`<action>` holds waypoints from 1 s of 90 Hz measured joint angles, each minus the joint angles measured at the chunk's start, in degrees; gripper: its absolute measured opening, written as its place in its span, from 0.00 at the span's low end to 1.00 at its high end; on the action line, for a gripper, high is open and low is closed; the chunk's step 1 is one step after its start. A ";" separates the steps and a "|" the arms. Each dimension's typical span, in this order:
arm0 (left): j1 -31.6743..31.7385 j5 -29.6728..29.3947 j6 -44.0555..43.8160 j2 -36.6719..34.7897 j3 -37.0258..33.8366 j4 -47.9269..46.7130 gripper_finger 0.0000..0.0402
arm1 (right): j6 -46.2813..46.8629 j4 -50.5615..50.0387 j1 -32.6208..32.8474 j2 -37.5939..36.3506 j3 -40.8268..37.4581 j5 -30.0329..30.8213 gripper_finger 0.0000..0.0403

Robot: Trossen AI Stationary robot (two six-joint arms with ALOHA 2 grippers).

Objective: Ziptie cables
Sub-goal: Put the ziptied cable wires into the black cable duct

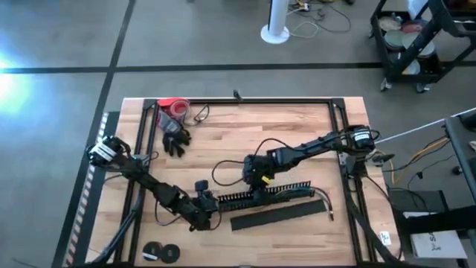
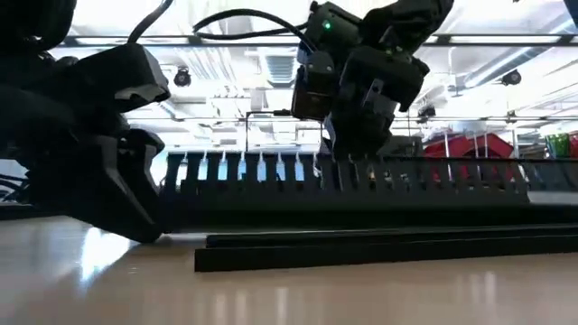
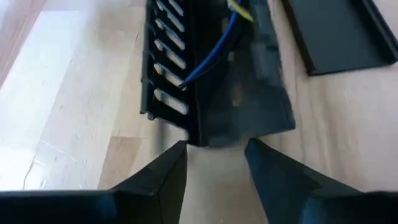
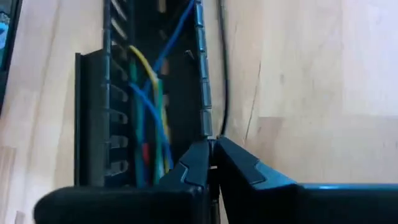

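Thin blue, yellow and green cables: lower run hidden behind the right gripper's dark fingers.
Long black slotted comb-walled duct: cut off toward 12 o'clock; its near end is blurred.
Flat plain black strip: cut off toward 1 o'clock.

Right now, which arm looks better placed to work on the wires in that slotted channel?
Probably the right: its gripper, jaws shut, sits at the slotted channel wall beside the cables. The left gripper, jaws open, only faces the channel's end.
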 joint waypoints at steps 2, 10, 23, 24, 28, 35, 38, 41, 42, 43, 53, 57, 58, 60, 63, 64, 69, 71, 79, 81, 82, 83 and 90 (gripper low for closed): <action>0.00 0.00 0.01 0.01 0.00 0.00 0.39 | -0.03 0.00 0.02 0.00 0.09 -0.04 0.07; 0.00 -0.01 0.07 -0.02 -0.02 0.02 0.40 | -0.12 0.05 0.30 -0.21 0.56 0.07 0.14; 0.00 0.02 0.81 -0.88 -0.09 -0.40 0.41 | -0.14 -0.20 0.42 -1.26 1.50 2.10 0.26; 0.00 0.05 0.87 -1.07 -0.09 -0.53 0.41 | -0.14 -0.26 0.42 -1.37 1.56 2.16 0.27; 0.00 0.21 1.01 -2.15 -0.09 -1.19 0.42 | -0.21 -0.97 0.39 -1.79 1.89 2.71 0.31; 0.00 0.07 1.04 -4.37 -0.14 -2.25 0.42 | -1.15 -4.02 0.39 -2.82 2.38 4.46 0.35; 0.00 -0.12 1.10 -5.35 -0.24 -2.82 0.42 | -1.78 -4.87 0.42 -3.36 2.53 5.52 0.36; -0.04 -0.37 1.20 -6.38 -0.33 -3.63 0.42 | -1.98 -5.45 0.42 -3.67 2.73 6.61 0.38; -0.04 -0.53 1.21 -6.67 -0.46 -3.82 0.42 | -2.02 -5.62 0.42 -3.72 2.81 6.99 0.38; -0.04 -0.73 1.23 -6.93 -0.58 -4.03 0.41 | -2.04 -5.80 0.42 -3.79 2.88 7.33 0.38; -0.04 -4.40 1.09 -7.72 -0.62 -2.81 0.40 | -2.10 -7.70 0.40 -4.32 2.98 9.14 0.40; -0.01 -4.89 0.48 -7.54 -0.53 -2.15 0.39 | -2.15 -7.23 0.42 -4.33 2.99 9.21 0.41; 0.00 -4.98 0.28 -7.35 -0.52 -1.89 0.39 | -2.15 -7.17 0.42 -4.35 3.01 9.24 0.41; 0.01 -5.14 -0.27 -6.85 -0.52 -1.21 0.38 | -2.17 -7.16 0.42 -4.37 2.98 9.29 0.41; 0.02 -5.25 -0.86 -5.79 -0.52 0.01 0.38 | -2.10 -7.33 0.54 -4.37 2.94 9.33 0.41; 0.02 -5.24 -1.02 -5.42 -0.51 0.43 0.38 | -2.09 -7.35 0.53 -4.37 2.94 9.33 0.41; 0.00 -5.61 -1.55 -3.91 -0.54 2.47 0.37 | -2.08 -7.36 0.52 -4.37 2.88 9.58 0.40; 0.00 -5.60 -1.59 -3.31 -0.52 3.63 0.37 | -2.10 -7.39 0.53 -4.37 2.87 9.73 0.40; -0.04 -6.27 -2.41 -0.59 -0.26 7.09 0.37 | -2.10 -7.36 0.79 -4.37 2.72 10.66 0.39; -0.04 -6.35 -2.86 -0.20 -0.22 7.28 0.37 | -2.11 -7.61 0.79 -4.37 2.67 10.67 0.39; -0.04 -6.40 -3.09 0.00 -0.22 7.38 0.37 | -2.12 -7.67 0.79 -4.37 2.66 10.67 0.39; -0.04 -6.46 -3.31 0.21 -0.22 7.48 0.37 | -2.13 -7.65 0.79 -4.37 2.66 10.67 0.39; 0.03 -6.66 -4.41 1.96 -0.19 7.39 0.37 | -2.13 -7.81 0.81 -4.37 2.60 10.67 0.39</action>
